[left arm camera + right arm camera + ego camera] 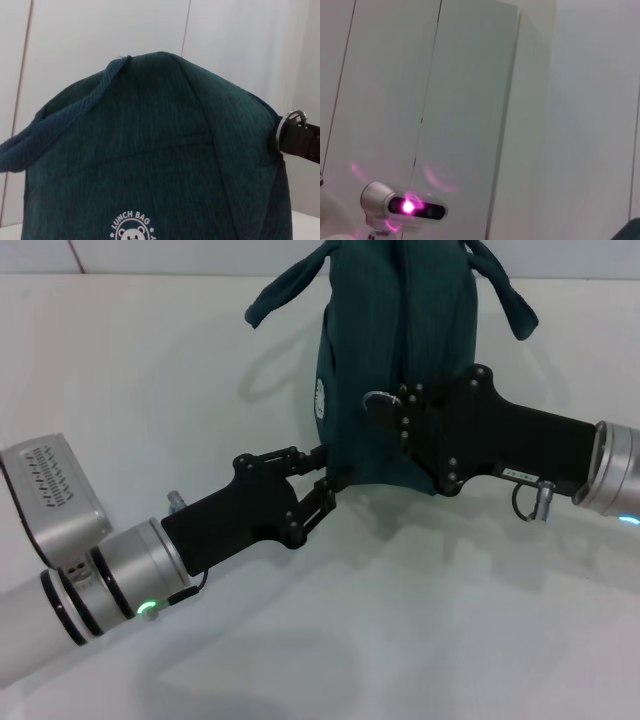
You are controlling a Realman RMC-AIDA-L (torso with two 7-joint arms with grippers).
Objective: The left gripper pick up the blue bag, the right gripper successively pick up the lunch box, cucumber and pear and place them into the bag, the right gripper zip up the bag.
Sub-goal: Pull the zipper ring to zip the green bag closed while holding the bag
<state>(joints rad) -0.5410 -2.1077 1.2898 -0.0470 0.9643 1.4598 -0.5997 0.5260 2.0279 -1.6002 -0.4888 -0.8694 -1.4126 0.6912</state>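
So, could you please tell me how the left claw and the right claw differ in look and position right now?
The left claw comes from a thick silver wrist with a green light; the right claw has a slim black body with a white label. The left claw is closing on the lower near side of the blue bag; the right claw sits higher, at the silver ring pull. Both are black, two-fingered, and touch the bag.

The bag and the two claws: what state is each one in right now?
blue bag: upright on the table, looks zipped shut, handles flopped outward.
silver ring pull: at the bag's end, by the right gripper's tip.
left gripper: at the bag's lower edge, fingers still open, closing on the fabric.
right gripper: against the bag's front at the ring.
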